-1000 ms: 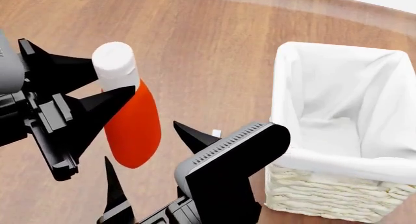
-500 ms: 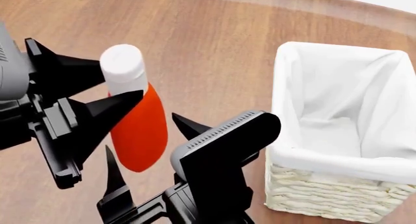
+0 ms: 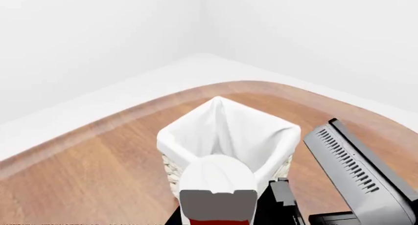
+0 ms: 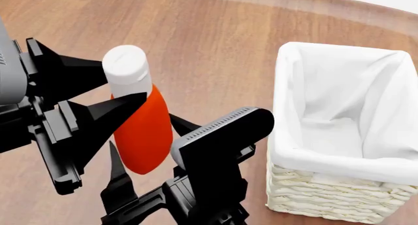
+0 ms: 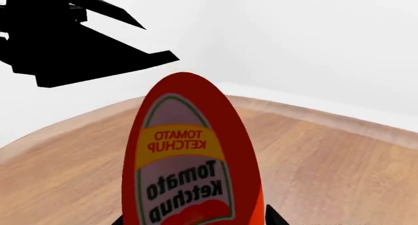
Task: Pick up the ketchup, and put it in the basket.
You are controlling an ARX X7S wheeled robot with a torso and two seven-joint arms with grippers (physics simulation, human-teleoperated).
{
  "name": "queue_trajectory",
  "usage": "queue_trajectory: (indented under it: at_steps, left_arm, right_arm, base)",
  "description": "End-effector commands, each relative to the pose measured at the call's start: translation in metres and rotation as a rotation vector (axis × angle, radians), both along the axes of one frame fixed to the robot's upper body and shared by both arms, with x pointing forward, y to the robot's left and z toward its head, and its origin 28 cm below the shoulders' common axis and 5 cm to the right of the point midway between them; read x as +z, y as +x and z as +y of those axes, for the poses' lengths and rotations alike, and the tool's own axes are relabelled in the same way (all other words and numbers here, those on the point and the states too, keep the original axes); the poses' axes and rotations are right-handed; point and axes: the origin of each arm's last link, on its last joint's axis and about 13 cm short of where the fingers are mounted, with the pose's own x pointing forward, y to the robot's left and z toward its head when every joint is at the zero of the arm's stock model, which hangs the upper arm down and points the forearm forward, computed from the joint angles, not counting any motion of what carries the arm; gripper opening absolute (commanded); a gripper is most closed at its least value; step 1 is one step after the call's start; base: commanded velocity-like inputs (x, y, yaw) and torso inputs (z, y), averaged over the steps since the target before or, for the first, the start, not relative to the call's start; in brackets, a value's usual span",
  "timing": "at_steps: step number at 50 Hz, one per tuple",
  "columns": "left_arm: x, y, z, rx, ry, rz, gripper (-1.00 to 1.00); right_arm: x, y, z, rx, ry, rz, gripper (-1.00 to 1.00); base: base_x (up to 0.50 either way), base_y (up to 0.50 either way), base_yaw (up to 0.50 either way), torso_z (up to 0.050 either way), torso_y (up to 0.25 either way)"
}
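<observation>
Ketchup (image 4: pixel 140 132) hangs above the surface (image 4: pixel 209 44), pinched just under its white cap by the left claw (image 4: pixel 117 88), tilted for carrying toward the basket (image 4: pixel 339 186) nearby. Right claw (image 4: pixel 144 151) is spread apart around the bottle's lower end.

Ketchup (image 5: pixel 189 171) label: "TOMATO KETCHUP", then larger "Tomato Ketchup".

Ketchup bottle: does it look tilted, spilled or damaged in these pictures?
The ketchup bottle hangs tilted in the left gripper, clamped just under its white cap, off the table beside the basket. No spill or damage shows.
</observation>
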Motion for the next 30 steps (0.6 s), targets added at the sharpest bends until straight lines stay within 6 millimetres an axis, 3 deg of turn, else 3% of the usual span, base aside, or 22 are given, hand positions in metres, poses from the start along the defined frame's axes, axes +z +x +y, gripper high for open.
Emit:
queue_trajectory:
  at_steps: [1,19,20,30]
  left_arm:
    - [0.0042,-0.0019,0.0010,0.002,-0.013,-0.015,-1.00]
    - [0.0046,-0.0018,0.0007,0.003,-0.016,-0.008,-1.00]
    - [0.0039,-0.0021,0.0007,0.001,-0.013,-0.008,1.00]
    - [0.0047,-0.0025,0.0014,0.005,-0.020,-0.003,1.00]
  right_arm:
    - [-0.0041,0.0021,-0.0004,-0.012,0.000,0.008,-1.00]
    - [-0.0030,0.0018,-0.0017,-0.015,0.013,0.009,-1.00]
    - [-0.0023,0.0016,-0.0019,-0.015,0.013,0.007,-1.00]
    - [0.0000,0.0012,-0.0024,-0.016,0.016,0.005,-1.00]
  base:
    - [0.00,0.00,0.00,0.000,0.000]
    - [0.00,0.00,0.00,0.000,0.000]
    - [0.00,0.00,0.00,0.000,0.000]
    - [0.00,0.00,0.00,0.000,0.001]
